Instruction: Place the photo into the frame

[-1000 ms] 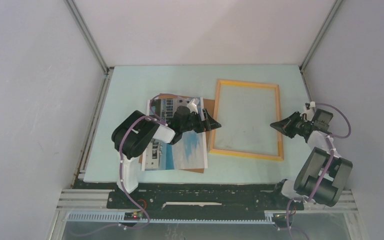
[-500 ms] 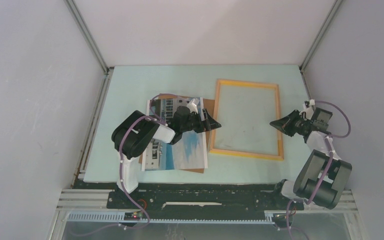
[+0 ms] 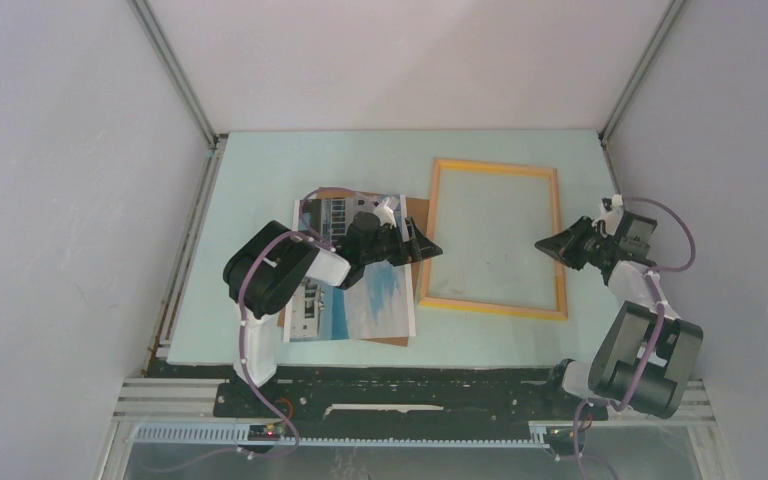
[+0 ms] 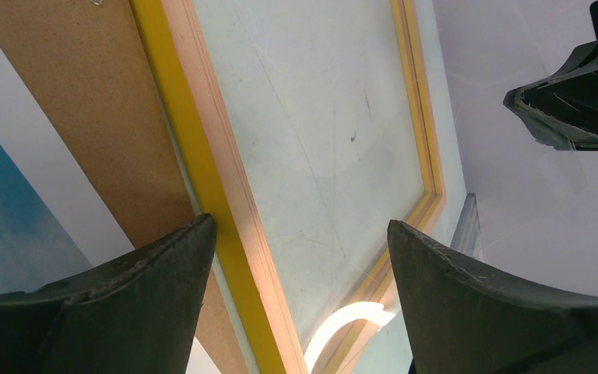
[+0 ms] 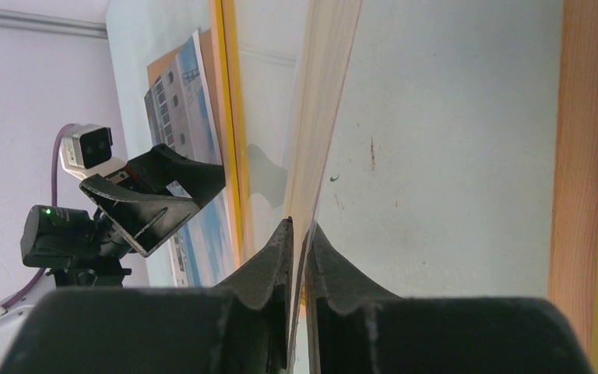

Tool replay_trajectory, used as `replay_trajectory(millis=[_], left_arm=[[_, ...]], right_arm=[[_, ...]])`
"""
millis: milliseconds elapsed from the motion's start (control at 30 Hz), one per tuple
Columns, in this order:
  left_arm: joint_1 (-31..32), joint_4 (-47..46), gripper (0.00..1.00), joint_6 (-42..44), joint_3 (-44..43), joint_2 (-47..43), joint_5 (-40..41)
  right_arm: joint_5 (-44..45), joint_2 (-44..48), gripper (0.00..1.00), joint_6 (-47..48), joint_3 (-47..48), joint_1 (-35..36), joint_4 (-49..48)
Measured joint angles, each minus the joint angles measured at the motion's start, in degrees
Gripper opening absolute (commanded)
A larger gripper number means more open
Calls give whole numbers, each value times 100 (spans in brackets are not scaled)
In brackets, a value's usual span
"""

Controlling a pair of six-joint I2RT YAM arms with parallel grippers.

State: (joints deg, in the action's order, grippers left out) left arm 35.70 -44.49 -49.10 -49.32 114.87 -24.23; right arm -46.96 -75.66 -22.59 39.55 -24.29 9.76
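L arm folded low, left gripper (image 3: 422, 244) jaws spread wide astride L rail of frame (image 3: 494, 167); R arm reaches in, right gripper (image 5: 301, 231) tips nearly together at R rail, can't tell if pinching; photo (image 3: 385, 300) flat on brown board (image 3: 419, 210) just L of frame; R rail near side wall (image 3: 700, 150).

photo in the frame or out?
Out. The paper photo of a white building lies on the brown backing board, left of the yellow-orange wooden frame, whose opening holds no print.
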Motion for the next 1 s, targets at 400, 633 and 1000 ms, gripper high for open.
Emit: replay_trajectory(millis=[400,633,1000], left_arm=[[2,0,91,0,0,0,-2],[2,2,91,0,0,0,-2],[2,2,91,0,0,0,-2]], right_arm=[[164,649,14,55,-297,278,-518],[155,658,16,87,-468,306,-743],[146,645,23,61,-601,310,-966]])
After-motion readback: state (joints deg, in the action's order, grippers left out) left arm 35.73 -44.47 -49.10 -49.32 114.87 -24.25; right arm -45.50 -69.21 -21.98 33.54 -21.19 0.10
